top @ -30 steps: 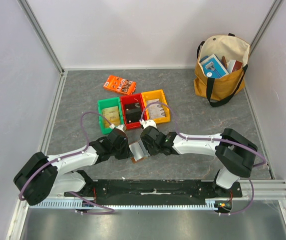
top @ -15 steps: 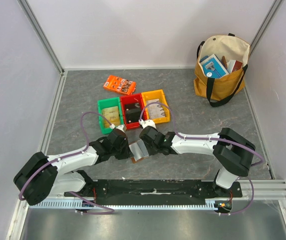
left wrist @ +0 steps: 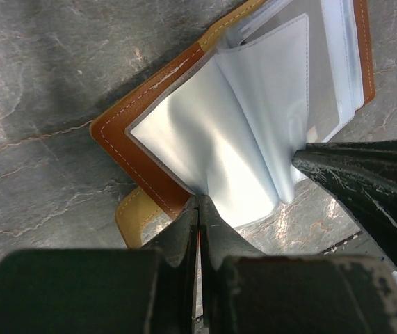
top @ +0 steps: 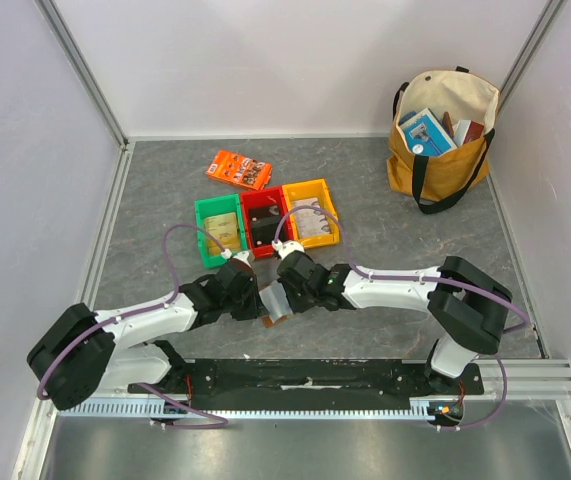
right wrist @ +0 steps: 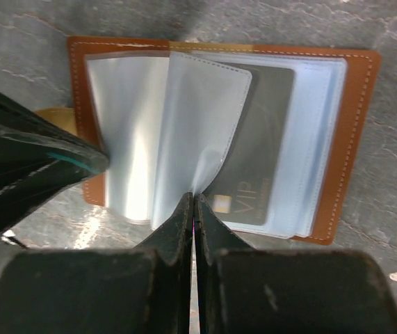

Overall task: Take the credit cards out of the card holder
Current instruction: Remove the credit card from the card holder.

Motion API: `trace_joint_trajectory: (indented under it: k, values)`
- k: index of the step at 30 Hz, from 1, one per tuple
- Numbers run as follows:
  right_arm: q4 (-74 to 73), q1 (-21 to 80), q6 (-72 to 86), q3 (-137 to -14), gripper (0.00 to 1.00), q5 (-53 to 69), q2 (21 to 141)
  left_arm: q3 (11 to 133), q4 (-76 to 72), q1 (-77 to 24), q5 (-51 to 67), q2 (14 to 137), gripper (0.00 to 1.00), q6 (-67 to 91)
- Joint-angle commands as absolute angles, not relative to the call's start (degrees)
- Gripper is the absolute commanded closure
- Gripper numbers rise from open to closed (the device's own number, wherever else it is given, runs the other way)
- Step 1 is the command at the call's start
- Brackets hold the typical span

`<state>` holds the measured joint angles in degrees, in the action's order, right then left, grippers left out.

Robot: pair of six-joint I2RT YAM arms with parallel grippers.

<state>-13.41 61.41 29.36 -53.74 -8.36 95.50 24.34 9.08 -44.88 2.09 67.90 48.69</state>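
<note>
Both arms reach low and inward from their bases, forearms close to the desk [top: 405, 250]. They meet over the holder [top: 279, 306], which lies open and flat on the near side of the red bin [top: 264, 222].

Left hand [left wrist: 198, 206]: the fingers are pressed together, with the tips down on the holder's rim where the brown cover meets the pale blue lining. Whether the rim is pinched between them cannot be told.

Right hand [right wrist: 193, 203]: closed, nipping the lower edge of one pale sleeve, which stands up from the stack and curls.

The hands face each other across the holder, and a dark finger of each intrudes at the side of the other's wrist view. A dark grey card [right wrist: 257, 156] marked VIP sits inside the sleeve behind the lifted one, not yet drawn out.
</note>
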Motion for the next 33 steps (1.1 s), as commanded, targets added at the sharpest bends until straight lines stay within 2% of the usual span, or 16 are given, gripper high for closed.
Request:
trace_joint_trajectory:
  k: [1, 9, 12, 17, 23, 28, 33]
  values:
    - [-8.6, 61.7, 29.6, -54.7, 0.96, -3.4, 93.0, 23.7, 8.0, -45.4, 2.6, 68.0, 0.95, 50.6]
    - [-3.4, 61.8, 28.0, -54.9, 0.97, 5.6, 93.5, 21.8, 9.2, -45.4, -2.1, 60.7, 0.94, 53.8]
    - [-3.4, 61.9, 27.2, -55.7, 0.95, 8.3, 95.6, 20.9, 11.6, -45.3, -5.2, 55.7, 0.88, 55.8]
    - [-4.0, 62.6, 25.9, -56.8, 0.82, 12.1, 99.3, 18.8, 16.9, -45.3, -12.5, 42.8, 0.76, 60.6]
    - [-5.1, 64.0, 24.4, -59.0, 0.59, 14.1, 101.6, 18.5, 21.4, -45.4, -16.3, 30.7, 0.69, 62.5]
    - [-7.3, 64.0, 22.9, -59.9, 0.47, 12.4, 98.0, 20.7, 21.3, -45.4, -14.0, 30.9, 0.68, 61.7]
    - [-14.7, 63.6, 19.1, -61.9, 0.44, 5.1, 93.3, 23.6, 17.8, -45.4, -11.2, 36.4, 0.69, 61.0]
